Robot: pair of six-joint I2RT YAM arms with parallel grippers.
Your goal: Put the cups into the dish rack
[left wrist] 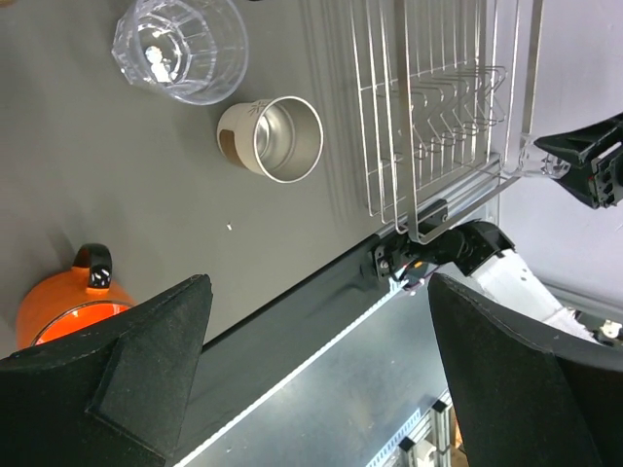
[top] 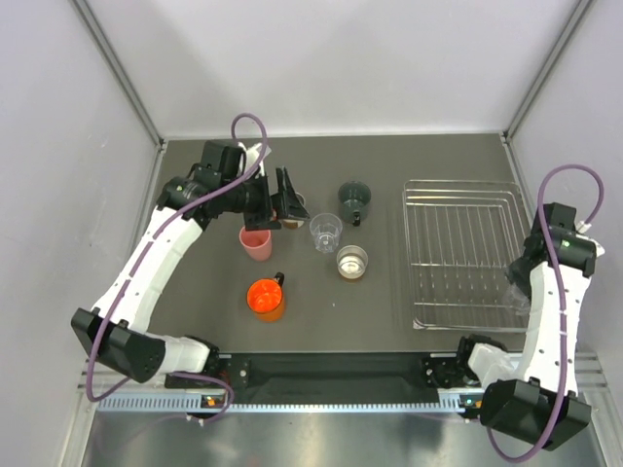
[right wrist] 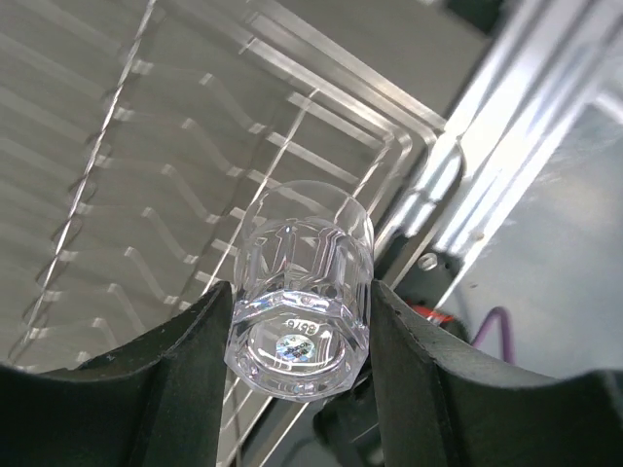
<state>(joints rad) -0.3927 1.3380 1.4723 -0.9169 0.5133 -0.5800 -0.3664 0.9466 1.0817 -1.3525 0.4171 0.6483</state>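
Jaws of right gripper clamp a clear cup (base toward wrist camera) over near-right corner of dish rack. Jaws of left gripper spread wide, holding nothing, far left above table by pink cup; orange cup nearer.

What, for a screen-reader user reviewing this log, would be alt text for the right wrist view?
The right gripper holds a clear plastic cup between its fingers, base toward the camera, over the wire dish rack near its corner.
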